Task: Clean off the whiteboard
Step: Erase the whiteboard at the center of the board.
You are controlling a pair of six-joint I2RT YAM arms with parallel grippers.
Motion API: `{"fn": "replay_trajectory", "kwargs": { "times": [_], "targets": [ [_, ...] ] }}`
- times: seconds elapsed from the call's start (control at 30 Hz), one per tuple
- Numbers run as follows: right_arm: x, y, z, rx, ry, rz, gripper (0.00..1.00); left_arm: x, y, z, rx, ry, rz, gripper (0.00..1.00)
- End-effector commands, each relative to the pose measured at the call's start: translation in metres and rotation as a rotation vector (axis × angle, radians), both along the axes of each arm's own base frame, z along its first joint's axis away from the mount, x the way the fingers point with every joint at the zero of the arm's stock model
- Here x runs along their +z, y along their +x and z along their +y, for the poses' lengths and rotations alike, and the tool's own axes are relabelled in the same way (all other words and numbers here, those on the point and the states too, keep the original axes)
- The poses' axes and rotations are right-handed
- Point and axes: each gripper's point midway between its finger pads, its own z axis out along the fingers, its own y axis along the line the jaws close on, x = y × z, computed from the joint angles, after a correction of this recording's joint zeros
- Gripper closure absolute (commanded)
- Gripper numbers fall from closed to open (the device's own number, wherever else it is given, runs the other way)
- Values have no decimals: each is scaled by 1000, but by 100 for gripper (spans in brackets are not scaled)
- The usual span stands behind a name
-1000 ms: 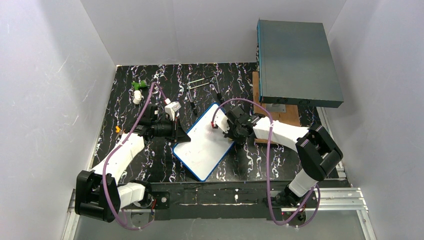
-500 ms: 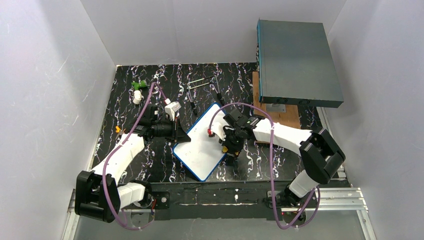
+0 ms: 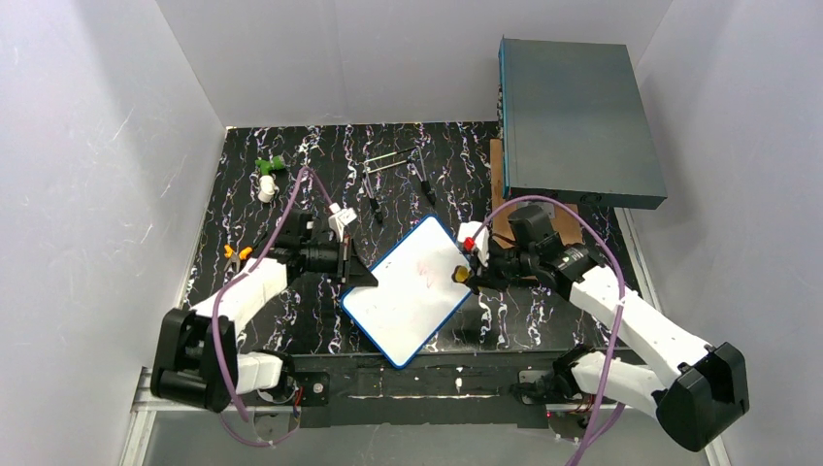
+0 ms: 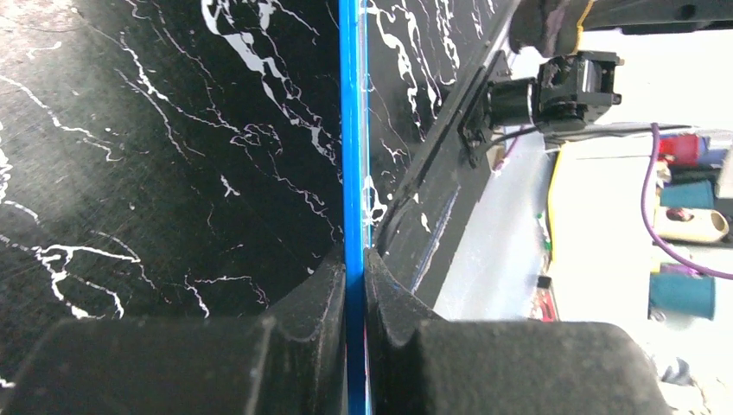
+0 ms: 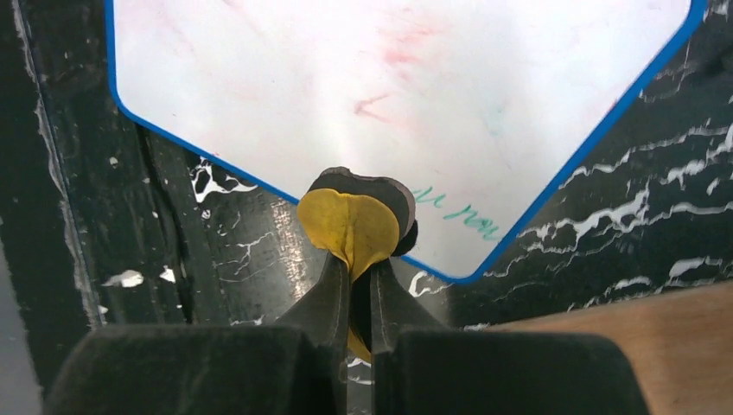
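At far left of the table (image 3: 291, 320), a green-and-white object (image 3: 267, 175) lies near the back, well apart from the arms. The left gripper (image 3: 354, 270) has its jaws clamped on the left edge of the whiteboard (image 3: 412, 289); the left wrist view shows both fingers (image 4: 320, 298) pressed against the thin blue frame (image 4: 353, 130). The whiteboard sits mid-table between the arms, turned corner-on like a diamond, with faint red smudges and some green writing (image 5: 458, 212) near its right corner. The right gripper (image 3: 466, 274) is at that right edge, jaws shut on a yellow pad (image 5: 350, 225) with a black back, which overlaps the frame there. Behind, at right, stands a grey box (image 3: 577, 116) over a wooden board (image 3: 548, 221).
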Motion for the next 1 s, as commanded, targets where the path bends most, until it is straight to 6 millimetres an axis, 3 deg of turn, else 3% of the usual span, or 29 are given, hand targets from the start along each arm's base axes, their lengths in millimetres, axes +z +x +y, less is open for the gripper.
{"fn": "replay_trajectory", "kwargs": {
  "times": [0.0,0.37,0.63,0.83,0.97],
  "targets": [
    [-29,1,-4,140,8,-99,99,18,9,-12,-112,-80,-58,100],
    [-73,52,-23,85,-207,-353,99,0,24,-11,-118,-16,22,100],
    [-74,83,-8,87,-314,-518,99,-9,27,-5,-73,47,43,100],
    [-86,77,-1,115,-320,-490,99,-9,29,-4,-64,62,36,100],
    [-96,28,23,310,-264,-415,99,-10,30,-4,-63,63,42,100]
  ]
}}
